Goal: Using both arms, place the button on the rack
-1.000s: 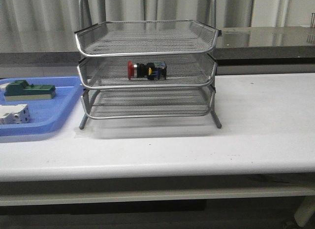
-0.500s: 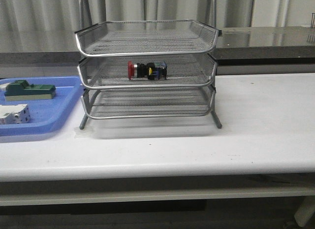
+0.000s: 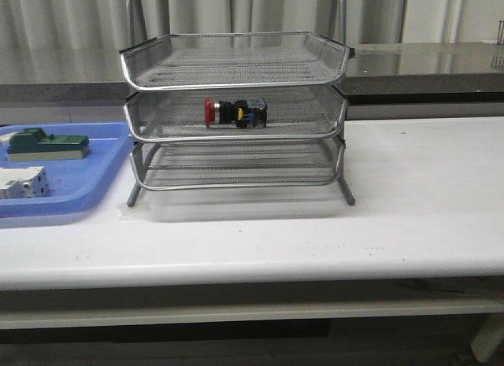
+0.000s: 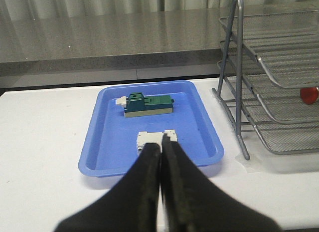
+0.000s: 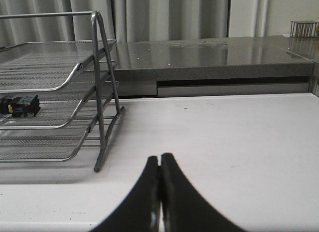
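The button (image 3: pixel 235 112) lies on its side in the middle tier of the silver wire rack (image 3: pixel 236 67), red cap to the left. Its red cap (image 4: pixel 309 94) peeks out in the left wrist view, and its black body (image 5: pixel 21 105) shows in the right wrist view. Neither arm appears in the front view. My left gripper (image 4: pixel 161 147) is shut and empty, hanging over the near side of the blue tray. My right gripper (image 5: pixel 160 158) is shut and empty over the bare white table, to the right of the rack (image 5: pixel 75 72).
A flat blue tray (image 3: pixel 94 173) sits left of the rack with a green-and-beige block (image 3: pixel 46 144) and a white block (image 3: pixel 22 182) in it. A grey counter (image 3: pixel 425 63) runs behind the white table (image 3: pixel 425 193).
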Motion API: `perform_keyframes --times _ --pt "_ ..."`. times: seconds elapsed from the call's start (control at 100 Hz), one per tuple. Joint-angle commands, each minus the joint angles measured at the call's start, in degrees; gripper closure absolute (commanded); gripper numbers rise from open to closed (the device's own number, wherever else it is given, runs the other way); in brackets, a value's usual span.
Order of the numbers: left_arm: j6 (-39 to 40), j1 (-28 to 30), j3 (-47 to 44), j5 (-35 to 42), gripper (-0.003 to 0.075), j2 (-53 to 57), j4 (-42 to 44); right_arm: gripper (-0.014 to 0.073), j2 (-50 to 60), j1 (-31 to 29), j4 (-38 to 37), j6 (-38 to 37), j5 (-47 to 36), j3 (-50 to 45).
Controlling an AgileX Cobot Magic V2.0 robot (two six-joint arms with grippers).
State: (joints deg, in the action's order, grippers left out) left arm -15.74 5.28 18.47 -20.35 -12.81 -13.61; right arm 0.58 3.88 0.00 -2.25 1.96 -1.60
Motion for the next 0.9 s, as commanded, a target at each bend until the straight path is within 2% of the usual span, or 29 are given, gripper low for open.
perform_keyframes --times 0.0,0.75,0.89 --pt "0.49 0.09 1.47 4.6 0.0716 -0.61 -0.85 0.0651 1.16 -0.29 -0.32 0.12 -5.07 0.94" --pt "0.49 0.09 0.39 4.67 0.0716 -0.61 0.31 0.0651 1.16 -0.29 -0.32 0.12 -5.07 0.94" --pt "0.49 0.09 -1.95 7.49 0.0716 -0.61 1.09 0.0651 1.16 -0.29 -0.32 0.12 -5.07 0.94"
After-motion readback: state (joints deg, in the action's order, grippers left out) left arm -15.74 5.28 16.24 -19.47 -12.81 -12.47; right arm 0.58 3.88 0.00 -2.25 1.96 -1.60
